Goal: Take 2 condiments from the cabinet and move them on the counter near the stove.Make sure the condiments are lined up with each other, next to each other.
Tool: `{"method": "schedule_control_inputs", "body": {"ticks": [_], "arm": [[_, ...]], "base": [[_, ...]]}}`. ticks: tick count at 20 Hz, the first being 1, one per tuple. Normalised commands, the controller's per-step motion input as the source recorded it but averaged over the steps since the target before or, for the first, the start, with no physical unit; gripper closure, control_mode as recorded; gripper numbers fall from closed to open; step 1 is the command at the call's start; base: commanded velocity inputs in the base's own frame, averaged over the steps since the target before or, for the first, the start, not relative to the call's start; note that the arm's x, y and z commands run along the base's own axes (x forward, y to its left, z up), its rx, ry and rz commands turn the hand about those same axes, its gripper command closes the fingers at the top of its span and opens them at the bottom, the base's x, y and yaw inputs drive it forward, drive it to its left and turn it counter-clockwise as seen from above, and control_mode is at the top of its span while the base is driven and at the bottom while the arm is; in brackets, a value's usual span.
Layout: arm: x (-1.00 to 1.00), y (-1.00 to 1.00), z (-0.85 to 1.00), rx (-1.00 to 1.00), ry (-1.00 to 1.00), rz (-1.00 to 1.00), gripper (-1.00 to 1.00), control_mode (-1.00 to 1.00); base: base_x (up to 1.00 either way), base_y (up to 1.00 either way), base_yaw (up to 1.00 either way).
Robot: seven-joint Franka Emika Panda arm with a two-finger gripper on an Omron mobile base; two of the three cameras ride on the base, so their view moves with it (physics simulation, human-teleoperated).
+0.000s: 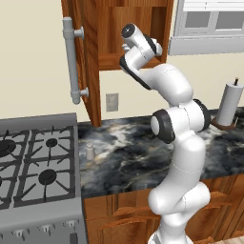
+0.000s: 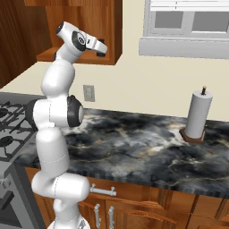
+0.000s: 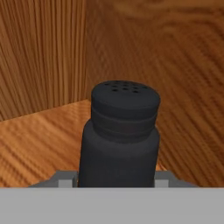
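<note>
Hand view: black shaker (image 3: 119,135) sits right between the claw (image 3: 116,181) tips on the cabinet (image 3: 39,131) shelf, jaws closed on its body. Looks light, rigid, probably slick; grip mid-body, below the cap

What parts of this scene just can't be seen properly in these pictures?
- Fingertips: hand view, hidden beside the black shaker.
- Black shaker's base: hand view, cut off at the bottom.
- Gripper: right base view, too small to judge.
- Light grey shaker on the counter: left base view, too small for detail.
</note>
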Motion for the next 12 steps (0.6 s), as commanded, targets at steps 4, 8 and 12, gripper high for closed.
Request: {"method": "schedule_control_inputs", "body": {"ticks": [4, 8, 12], "arm": [[-0.20, 0.00, 0.00, 0.00, -0.02, 0.01, 1.00, -1.00], [-0.52, 0.00, 0.00, 0.00, -0.12, 0.05, 1.00, -1.00], [-0.54, 0.00, 0.00, -0.01, -0.15, 0.08, 1.00, -1.00]], "base": [[0.00, 0.00, 0.00], [0.00, 0.00, 0.00], [0.00, 0.00, 0.00]]}}
